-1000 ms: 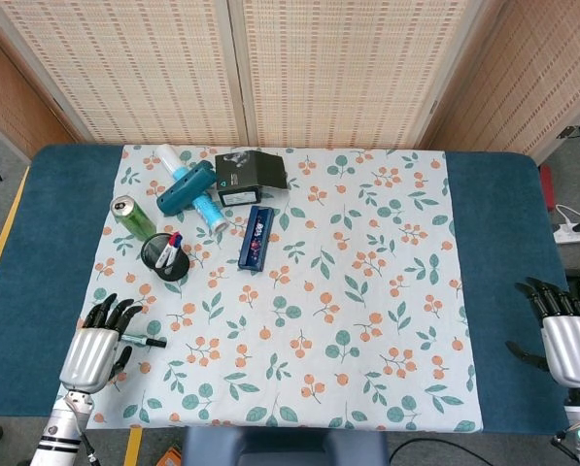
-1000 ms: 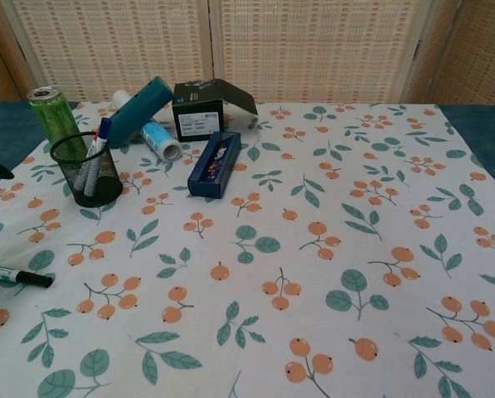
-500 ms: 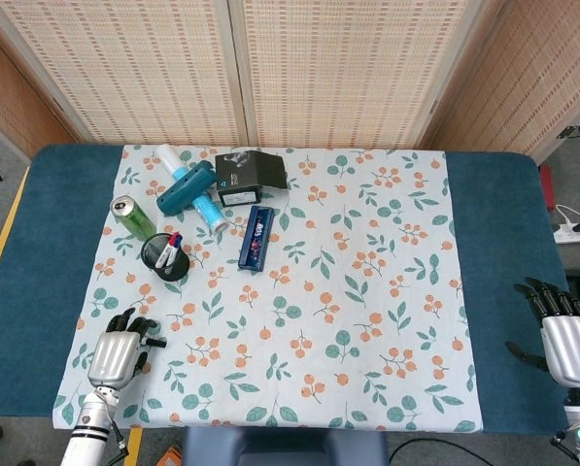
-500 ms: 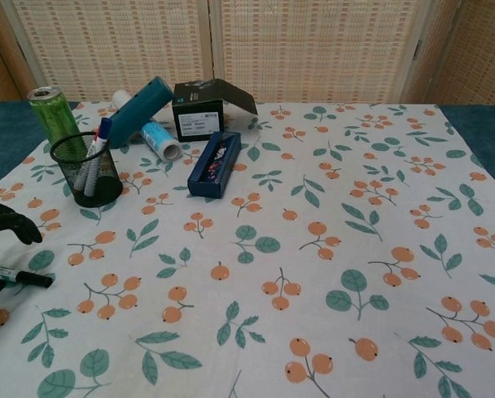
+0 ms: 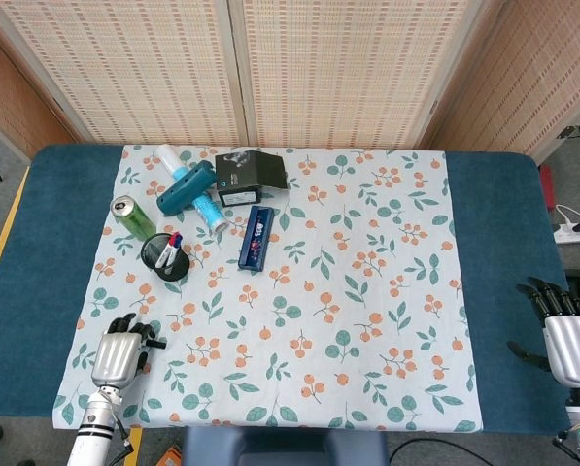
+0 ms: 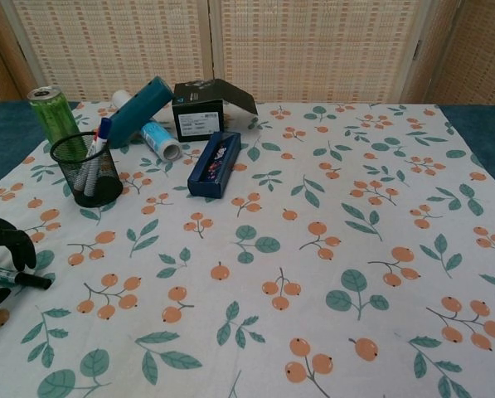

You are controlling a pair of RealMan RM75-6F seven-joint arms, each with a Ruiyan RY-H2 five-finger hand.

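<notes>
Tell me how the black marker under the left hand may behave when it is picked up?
The marker looks thin, round and stiff, so it may roll on the flat cloth. It seems light. Its smooth barrel could slip between the left hand fingers.

Both views give you bright, even, diffuse light with no glare. Shadows are soft and short: see the faint one under the pen cup and beside the box. Focus is sharp across the cloth. The chest view bends slightly toward its edges; nothing shows motion blur.
</notes>
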